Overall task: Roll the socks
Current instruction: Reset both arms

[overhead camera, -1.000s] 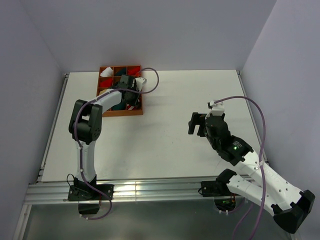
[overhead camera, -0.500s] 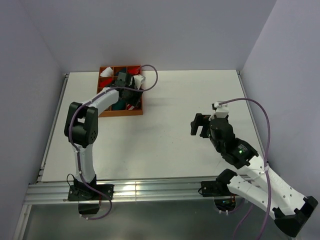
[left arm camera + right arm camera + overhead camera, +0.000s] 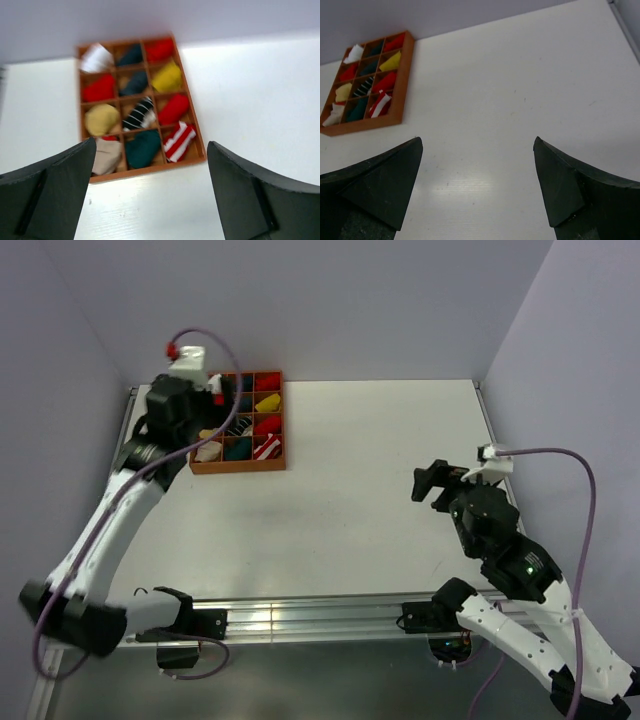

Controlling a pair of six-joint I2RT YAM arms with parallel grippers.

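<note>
Top view: the tray (image 3: 240,468) sits upper left, the left gripper (image 3: 212,410) above it, the right gripper (image 3: 436,483) well apart at middle right. Left wrist: fingers (image 3: 45,200) wide and empty, framing the tray's bottom row, which holds the beige sock (image 3: 107,154), dark green sock (image 3: 142,148) and striped sock (image 3: 179,141). Right wrist: fingers wide, empty; tray upper left.
</note>
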